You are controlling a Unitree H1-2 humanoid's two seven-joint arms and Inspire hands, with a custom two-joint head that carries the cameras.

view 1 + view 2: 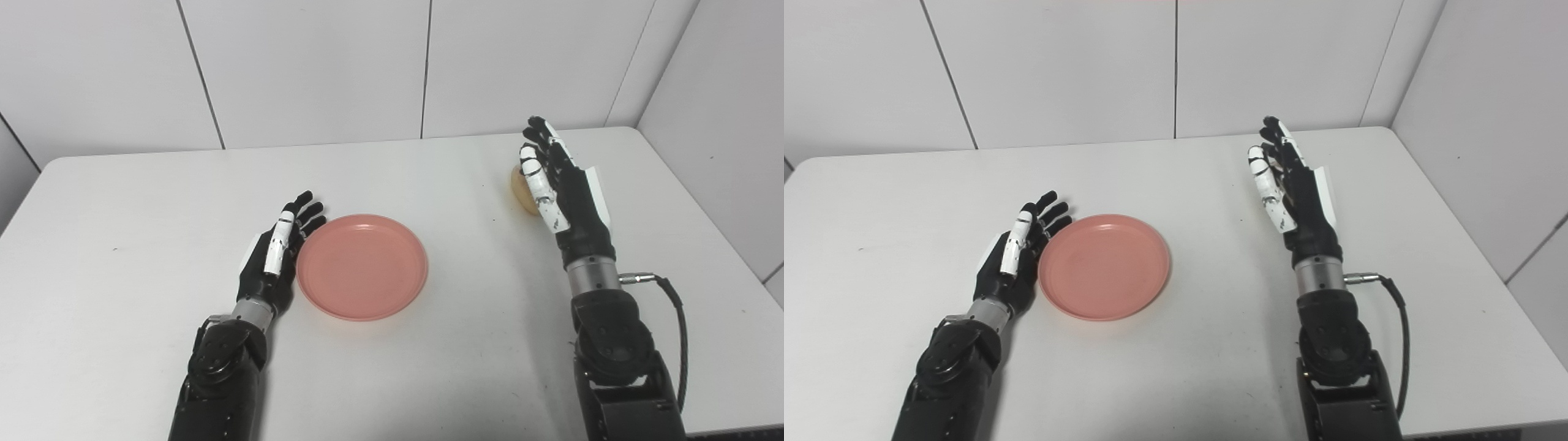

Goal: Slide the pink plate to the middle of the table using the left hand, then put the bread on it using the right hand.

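The pink plate (361, 265) lies flat near the middle of the white table (122, 202). My left hand (277, 251) rests on edge against the plate's left rim, fingers straight and apart, holding nothing. The bread (522, 190), a pale tan lump, lies at the right rear, mostly hidden behind my right hand (560, 187). That hand stands upright and open just right of the bread, palm toward it, fingers extended. In the right eye view the bread is fully hidden behind the right hand (1292, 184).
White panelled walls close the table at the back and on the right. A black cable (670, 318) loops out from my right forearm. The table's right edge (704, 214) runs close beside the right arm.
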